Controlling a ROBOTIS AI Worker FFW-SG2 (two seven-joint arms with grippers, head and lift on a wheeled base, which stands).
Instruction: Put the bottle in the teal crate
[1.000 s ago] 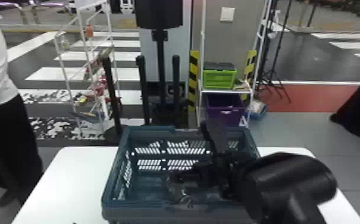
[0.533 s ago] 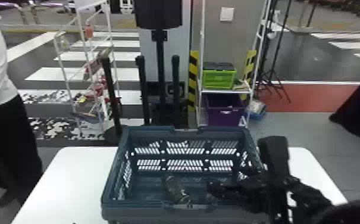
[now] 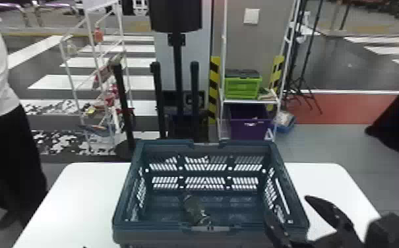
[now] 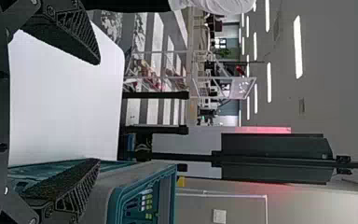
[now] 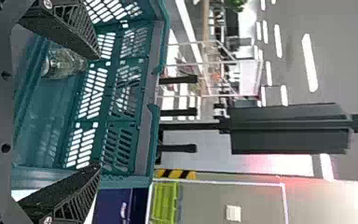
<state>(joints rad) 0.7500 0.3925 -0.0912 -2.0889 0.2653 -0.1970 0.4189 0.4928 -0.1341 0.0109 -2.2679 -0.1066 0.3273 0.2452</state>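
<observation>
The bottle (image 3: pixel 195 209) lies in the teal crate (image 3: pixel 155 232); right gripper (image 3: pixel 287 207) open, empty

The teal crate sits midway between the left and right edges of the white tabletop (image 3: pixel 76 198). Within it, the bottle is on its side on the floor, left of centre and close to the near wall. It lies at a slant, one end toward the near wall's handle, the other pointing back and slightly left.

At the crate's near right corner, the right gripper has its fingers well parted with nothing between them. In the head view, one finger overlaps the crate's right side and the other is over the tabletop; whether either touches the crate, I cannot tell.

The left gripper (image 3: pixel 84 246) is at the head view's bottom edge, left of the crate, just a dark tip over the tabletop. Its wrist view shows the fingers spread apart, holding nothing.

Behind the table, a white shelf (image 3: pixel 251 102) carries a green crate (image 3: pixel 243 88), with a purple bin (image 3: pixel 248 127) directly below.
</observation>
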